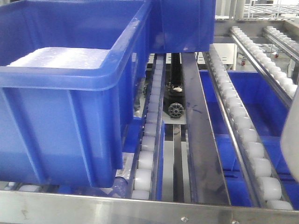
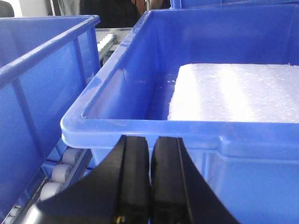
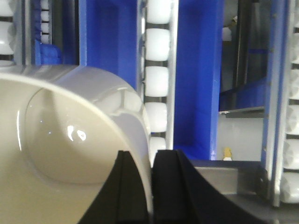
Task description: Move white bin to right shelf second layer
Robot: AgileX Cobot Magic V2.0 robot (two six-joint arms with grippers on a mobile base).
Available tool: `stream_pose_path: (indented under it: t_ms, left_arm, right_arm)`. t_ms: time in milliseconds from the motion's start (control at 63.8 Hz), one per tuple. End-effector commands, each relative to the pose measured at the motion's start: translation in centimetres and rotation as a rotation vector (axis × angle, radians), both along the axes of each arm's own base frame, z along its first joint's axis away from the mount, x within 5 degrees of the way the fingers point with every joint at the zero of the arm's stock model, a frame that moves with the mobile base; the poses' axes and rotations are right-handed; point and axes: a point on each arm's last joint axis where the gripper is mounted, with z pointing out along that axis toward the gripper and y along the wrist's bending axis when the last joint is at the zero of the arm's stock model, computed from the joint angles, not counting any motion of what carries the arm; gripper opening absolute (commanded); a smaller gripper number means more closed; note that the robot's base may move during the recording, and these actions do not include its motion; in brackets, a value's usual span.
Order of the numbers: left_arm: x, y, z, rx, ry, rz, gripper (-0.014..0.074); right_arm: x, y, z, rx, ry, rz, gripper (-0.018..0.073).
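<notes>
The white bin (image 3: 70, 140) fills the left of the right wrist view, glossy and cream, its hollow inside facing the camera. My right gripper (image 3: 150, 154) is shut on the bin's side wall, one finger inside and one outside. The bin hangs over a roller track (image 3: 157, 79) of the right shelf second layer. A sliver of the bin (image 1: 290, 140) shows at the right edge of the front view, above the rollers (image 1: 247, 140). My left gripper (image 2: 152, 139) is shut on nothing, just in front of a blue crate's rim (image 2: 210, 130).
A large blue crate (image 1: 70, 116) holding a white foam slab (image 1: 60, 57) sits on the left tracks. Another blue crate (image 1: 187, 23) stands further back and one (image 2: 37, 70) to the left. A stainless front rail (image 1: 140, 207) runs along the near edge. Blue crates (image 1: 247, 93) show below the rollers.
</notes>
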Motion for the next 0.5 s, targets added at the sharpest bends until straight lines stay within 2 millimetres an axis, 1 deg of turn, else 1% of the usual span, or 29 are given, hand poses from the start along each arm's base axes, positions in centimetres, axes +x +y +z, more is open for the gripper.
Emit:
stream_pose_path:
  t_ms: [0, 125, 314, 486]
  left_arm:
    - [0.0, 0.0, -0.4, -0.01, -0.06, 0.002, 0.0085]
    - [0.0, 0.0, -0.4, -0.01, -0.06, 0.002, 0.0085]
    - [0.0, 0.0, -0.4, -0.01, -0.06, 0.002, 0.0085]
    - [0.0, 0.0, -0.4, -0.01, -0.06, 0.002, 0.0085]
  right_arm:
    - [0.5, -0.1, 1.1, -0.012, -0.102, 0.009, 0.0057]
    - [0.6, -0.1, 0.2, 0.0, -0.098, 0.01, 0.0057]
    - [1.8, -0.3, -1.0, 0.002, -0.064, 0.005, 0.0057]
    - [2.4, -0.4, -1.9, 0.005, -0.032, 0.004, 0.0057]
